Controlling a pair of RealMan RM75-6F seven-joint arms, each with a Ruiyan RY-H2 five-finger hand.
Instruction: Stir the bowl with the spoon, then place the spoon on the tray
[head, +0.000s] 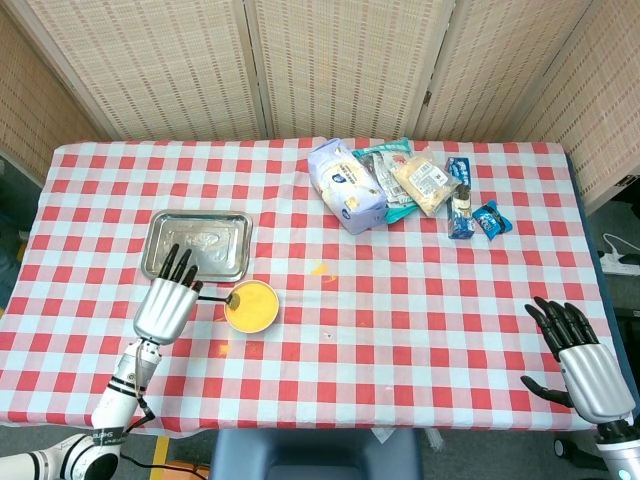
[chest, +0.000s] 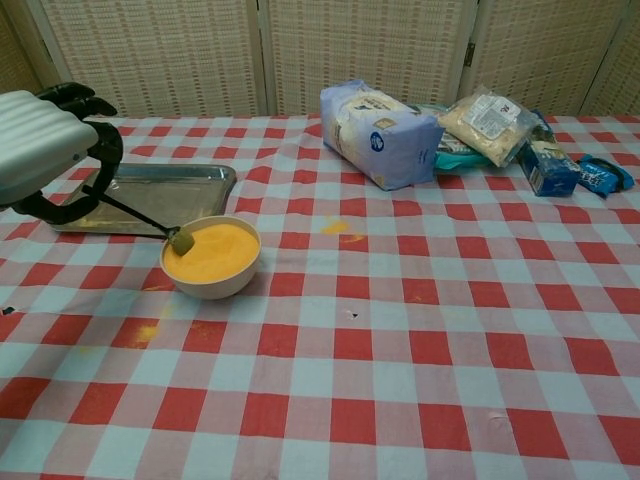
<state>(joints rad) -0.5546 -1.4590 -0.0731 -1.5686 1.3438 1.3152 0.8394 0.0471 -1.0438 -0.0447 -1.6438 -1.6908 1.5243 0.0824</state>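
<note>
Left hand (chest: 45, 140) hangs above the desk (head: 400, 330) near its left edge, just in front of the metal tray (head: 197, 245). Fingers curled around the dark handle of a spoon (chest: 140, 215); a firm hold, thumb wrapped under. In the head view the same hand (head: 165, 303) shows from its silver back, dark fingers pointing toward the tray.

Spoon slants down and to the right from the hand. Its bowl end sits at the left rim of the small bowl (chest: 212, 256), coated in yellow, right at the surface of the filling. Whether it dips into the filling or just rests at the rim, cannot tell.

The bowl is cream-coloured, filled nearly level with orange-yellow powder or paste. It stands just in front of the tray's front right corner, close but apart. Small yellow spill marks lie on the checked cloth, one in front of the bowl and one to its right toward mid-desk.

Tray is rectangular, shiny, flat on the cloth in the left half of the desk.

Right hand (head: 585, 365) hangs above the front right corner of the desk, fingers spread, holding nothing. Only the head view shows it.

Far side, right of centre: a pale blue-white bag (chest: 378, 135), clear food packets (chest: 490, 122), and blue snack wrappers (chest: 598, 175) clustered together.
</note>
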